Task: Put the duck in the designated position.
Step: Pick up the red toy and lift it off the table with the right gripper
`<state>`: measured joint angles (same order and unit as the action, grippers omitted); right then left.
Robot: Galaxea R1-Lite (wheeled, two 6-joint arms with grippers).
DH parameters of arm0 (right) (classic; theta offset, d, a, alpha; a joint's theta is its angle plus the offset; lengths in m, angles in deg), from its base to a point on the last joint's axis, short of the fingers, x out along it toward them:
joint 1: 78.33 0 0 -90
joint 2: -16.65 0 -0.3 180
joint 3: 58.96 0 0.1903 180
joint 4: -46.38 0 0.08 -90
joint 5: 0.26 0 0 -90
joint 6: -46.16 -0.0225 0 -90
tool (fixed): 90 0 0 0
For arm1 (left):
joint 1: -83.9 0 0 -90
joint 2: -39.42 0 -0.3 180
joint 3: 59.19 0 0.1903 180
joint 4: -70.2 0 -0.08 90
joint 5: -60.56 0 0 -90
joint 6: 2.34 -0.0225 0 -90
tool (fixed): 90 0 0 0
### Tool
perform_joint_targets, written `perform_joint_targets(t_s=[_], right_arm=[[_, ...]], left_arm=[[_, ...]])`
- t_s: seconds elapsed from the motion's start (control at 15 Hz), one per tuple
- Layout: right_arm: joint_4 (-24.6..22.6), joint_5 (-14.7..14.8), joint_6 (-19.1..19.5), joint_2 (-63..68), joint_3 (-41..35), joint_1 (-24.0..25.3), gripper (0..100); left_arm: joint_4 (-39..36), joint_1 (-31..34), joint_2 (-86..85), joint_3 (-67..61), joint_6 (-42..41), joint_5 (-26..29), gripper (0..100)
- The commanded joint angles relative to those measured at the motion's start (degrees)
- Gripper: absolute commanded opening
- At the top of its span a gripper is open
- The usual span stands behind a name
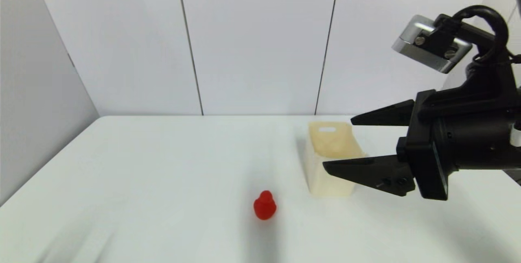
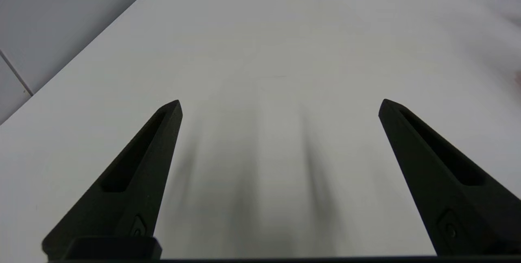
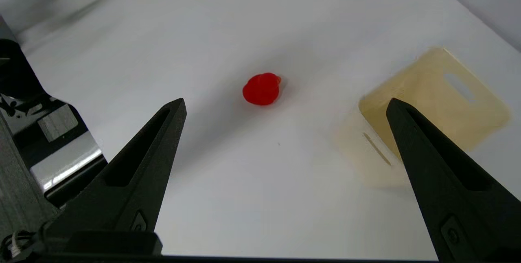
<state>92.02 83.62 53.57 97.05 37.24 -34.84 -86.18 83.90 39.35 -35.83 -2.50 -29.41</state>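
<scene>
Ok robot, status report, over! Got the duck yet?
Not yet. Right gripper open, raised beside the cream bin. Left gripper open, empty. Red duck alone on table, path clear.

**Counts of things in view**

One duck (image 1: 265, 205), red, single item. One cream bin (image 1: 331, 157), with a slot handle cut in each of its two end walls seen from the right wrist. One white surface (image 1: 163, 173). Two claws: right claw (image 1: 338, 143) and left claw (image 2: 280, 106), two black fingers each. Nothing else countable.
</scene>
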Motion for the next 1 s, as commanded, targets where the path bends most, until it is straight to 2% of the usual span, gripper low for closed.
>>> perform_joint_targets(t_s=[0.07,0.33,0.53,0.67,0.87,0.93,1.0], right_arm=[[0.1,0.0,3.0,5.3,2.5,0.8,100],[0.1,0.2,1.9,10.1,3.8,3.0,100],[-0.1,0.5,-2.6,13.0,5.5,5.4,100],[0.1,3.9,-5.8,15.1,6.2,7.5,100],[0.0,6.1,-11.5,17.9,8.0,9.7,100],[0.1,8.4,-15.1,19.8,9.7,10.7,100],[0.2,11.1,-16.9,21.2,10.8,11.5,100]], left_arm=[[0.0,0.0,0.1,0.0,0.0,0.0,100],[0.0,0.0,0.1,0.0,0.0,0.0,100],[0.0,0.0,0.1,0.0,0.0,-0.1,100],[0.0,0.0,0.1,0.0,0.0,0.0,100],[0.0,0.0,0.1,0.0,0.0,0.0,100],[0.0,0.0,0.1,0.0,0.0,0.0,100],[0.0,0.0,0.1,0.0,0.0,0.0,100]])
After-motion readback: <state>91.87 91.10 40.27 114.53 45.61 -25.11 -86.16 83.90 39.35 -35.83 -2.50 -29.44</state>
